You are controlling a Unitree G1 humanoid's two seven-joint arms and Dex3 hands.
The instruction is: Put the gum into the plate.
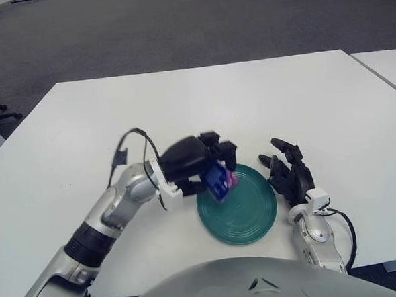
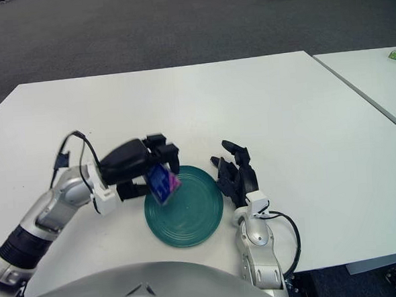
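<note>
My left hand is over the left edge of the green plate and is shut on the gum, a blue and purple pack held tilted just above the plate's left side. The same hand, gum and plate show in the right eye view. My right hand shows just right of the plate, fingers spread and holding nothing.
The white table stretches far beyond the plate. A second white table stands at the right, across a narrow gap. Grey carpet lies behind.
</note>
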